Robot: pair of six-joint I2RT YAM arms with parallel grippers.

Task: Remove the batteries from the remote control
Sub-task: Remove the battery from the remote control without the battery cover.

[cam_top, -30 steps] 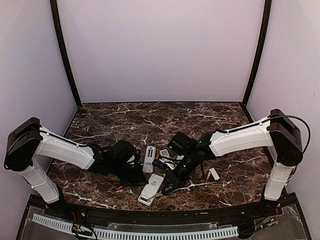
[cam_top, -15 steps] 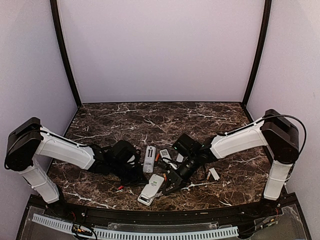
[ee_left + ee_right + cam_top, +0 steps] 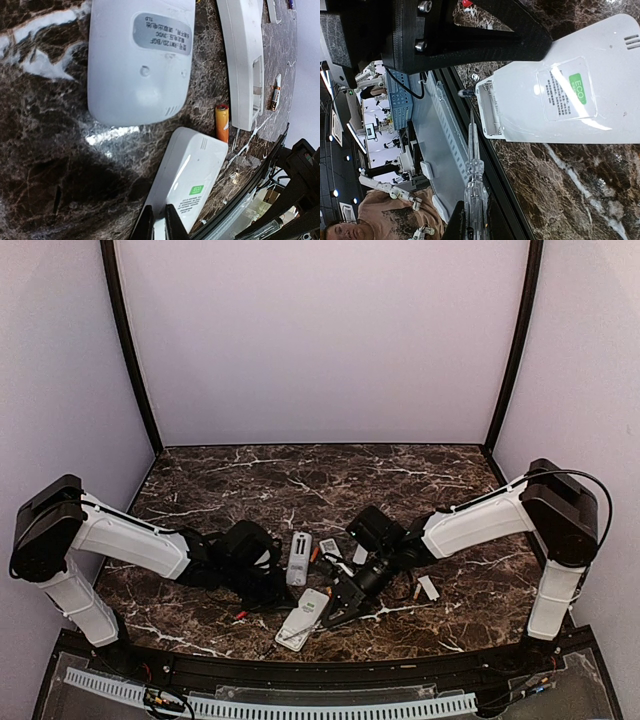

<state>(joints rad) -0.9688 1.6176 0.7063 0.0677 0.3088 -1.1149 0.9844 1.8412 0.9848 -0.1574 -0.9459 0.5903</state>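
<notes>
Marble table (image 3: 200, 490), right gripper (image 3: 471, 215) clamped on a clear pick (image 3: 472, 150), tip just beside the remote (image 3: 570, 115) ahead, left gripper (image 3: 160, 222) nearly closed over that remote, orange battery (image 3: 222, 121) beyond.

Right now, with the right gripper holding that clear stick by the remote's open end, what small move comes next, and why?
Probably draw the clear stick back from the battery slot of the remote. The right gripper is shut on the stick, whose tip sits just outside the open slot's corner. The battery looks to be out already.
</notes>
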